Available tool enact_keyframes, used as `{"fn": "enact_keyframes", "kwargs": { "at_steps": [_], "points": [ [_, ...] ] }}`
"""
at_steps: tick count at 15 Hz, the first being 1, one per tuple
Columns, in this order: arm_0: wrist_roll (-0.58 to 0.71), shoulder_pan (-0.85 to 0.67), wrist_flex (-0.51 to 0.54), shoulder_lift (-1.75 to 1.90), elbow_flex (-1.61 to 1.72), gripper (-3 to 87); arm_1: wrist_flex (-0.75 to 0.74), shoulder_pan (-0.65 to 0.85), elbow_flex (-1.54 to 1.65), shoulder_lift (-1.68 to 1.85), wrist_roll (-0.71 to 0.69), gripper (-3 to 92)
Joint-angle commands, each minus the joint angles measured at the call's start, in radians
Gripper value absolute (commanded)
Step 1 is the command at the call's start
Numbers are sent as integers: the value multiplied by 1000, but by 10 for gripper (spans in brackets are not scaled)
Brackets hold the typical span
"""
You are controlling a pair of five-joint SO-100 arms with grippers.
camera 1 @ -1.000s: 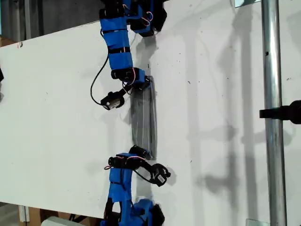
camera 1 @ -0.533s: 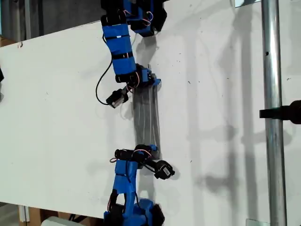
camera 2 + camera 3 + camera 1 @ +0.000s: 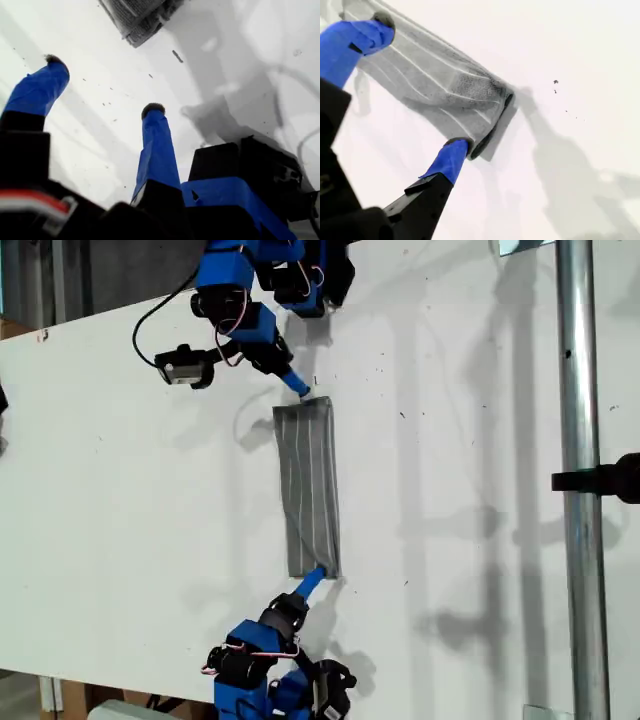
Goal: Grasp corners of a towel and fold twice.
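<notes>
Towel (image 3: 308, 488) folded (narrow strip), beyond first gripper's (image 3: 102, 82) parted fingers, between second's (image 3: 417, 85).

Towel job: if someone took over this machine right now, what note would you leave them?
My first end effector: open, empty, a short way off one end of the towel.
My second end effector: open, fingers either side of a towel end, gripping nothing.
Towel: lying flat on the white table as a long, narrow, layered strip.
Done: it looks folded, apparently more than once.
Left: confirm the fold count, then probably draw both arms clear.
</notes>
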Motion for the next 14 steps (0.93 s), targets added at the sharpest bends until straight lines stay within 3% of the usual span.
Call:
{"fn": "enact_keyframes", "kwargs": {
  "at_steps": [1, 2, 4, 8, 11, 14],
  "points": [
    [-8, 60, -247, 334, 310, 283, -103, -23, 206, 279, 150, 350],
    [-35, 67, -354, 614, 532, 218, -149, -48, 327, 405, 232, 368],
    [-75, 66, -403, 1155, 893, 148, -173, -78, 491, 624, 304, 390],
    [-34, 26, -390, 1434, 1088, -20, -276, -44, 546, 503, 336, 411],
    [-41, 15, -402, 1434, 1147, 29, -380, 28, 528, 290, 327, 420],
    [-58, 15, -405, 1434, 1167, 43, -598, 71, 402, -149, 308, 425]
  ]
}}
